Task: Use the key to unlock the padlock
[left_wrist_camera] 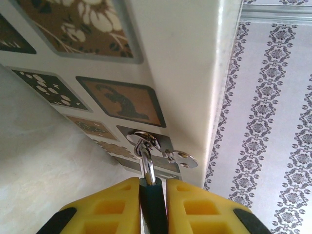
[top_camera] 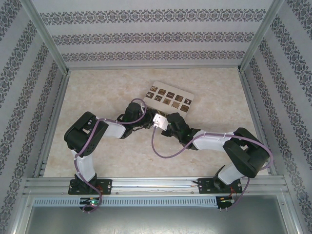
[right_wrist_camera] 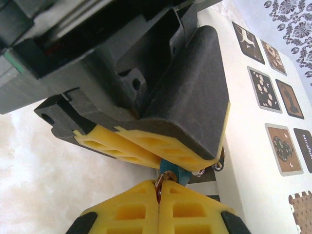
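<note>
The left claw (left_wrist_camera: 152, 184) is drawn in narrow and clamps the padlock (left_wrist_camera: 153, 210), whose dark blue body sits upright between the yellow fingers (left_wrist_camera: 112, 207). From the body the silvery shackle (left_wrist_camera: 148, 168) rises toward 12 o'clock and hooks through a metal ring (left_wrist_camera: 145, 138) on the side of the cream box (left_wrist_camera: 185, 73). A small silvery tab (left_wrist_camera: 184, 159) sticks out at 4 o'clock of that ring. Dark picture tiles (left_wrist_camera: 124, 100) cover the box face, and the marbled worktop (left_wrist_camera: 44, 161) lies at 9 o'clock of the claw.

From the right wrist, the right claw (right_wrist_camera: 159, 189) has its two yellow fingers (right_wrist_camera: 122, 212) pressed together. A tiny coppery ring (right_wrist_camera: 158, 182) is pinched at their tips — perhaps the bow of the key, though it is too small to be sure. Just beyond it, toward 1 o'clock, a sliver of blue padlock shows under the other claw's yellow pads (right_wrist_camera: 146, 148).

From above, the box lies toward 12 o'clock of the worktop's centre, turned at an angle. The left arm (top_camera: 87, 134) and the right arm (top_camera: 243, 151) reach inward — their wrists meet at the box's 7 o'clock edge.
</note>
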`<state>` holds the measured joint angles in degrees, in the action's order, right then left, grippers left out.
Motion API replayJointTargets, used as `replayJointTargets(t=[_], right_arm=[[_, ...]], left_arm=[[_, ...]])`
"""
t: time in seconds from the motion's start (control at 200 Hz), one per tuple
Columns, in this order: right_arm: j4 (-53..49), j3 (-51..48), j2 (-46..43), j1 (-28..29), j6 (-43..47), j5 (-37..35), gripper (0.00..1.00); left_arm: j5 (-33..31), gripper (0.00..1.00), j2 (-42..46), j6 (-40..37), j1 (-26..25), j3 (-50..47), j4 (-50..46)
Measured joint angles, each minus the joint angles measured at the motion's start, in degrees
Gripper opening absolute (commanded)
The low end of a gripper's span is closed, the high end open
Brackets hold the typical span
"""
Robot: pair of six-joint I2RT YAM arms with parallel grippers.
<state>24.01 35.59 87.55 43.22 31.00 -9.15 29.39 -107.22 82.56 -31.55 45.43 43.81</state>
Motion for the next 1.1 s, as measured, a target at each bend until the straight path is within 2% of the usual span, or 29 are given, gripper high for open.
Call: replayJointTargets(t=[0.225,0.51,0.75,1.099], right_arm=[[4.76,-1.81,0.22,-0.37,-7.93,-0.04,0.0],[17.88,-6.88,3.1,-0.37,-20.31,-0.07,0.0],[26.34,-9.77,6.73,-0.33,-26.93,-0.11,0.0],[33.31,-13.44,7.54,-0.33,-32.57,-3.06,0.0]], left_arm=[[-0.55,0.17,0.0,0.04,0.0,0.15,0.85],[-0.74,0.17,-0.46,0.04,0.0,0.15,0.79],[-0.94,0.17,-1.6,0.0,-0.28,0.15,0.85],[0.17,0.36,-1.49,-1.46,-1.09,0.15,1.18]])
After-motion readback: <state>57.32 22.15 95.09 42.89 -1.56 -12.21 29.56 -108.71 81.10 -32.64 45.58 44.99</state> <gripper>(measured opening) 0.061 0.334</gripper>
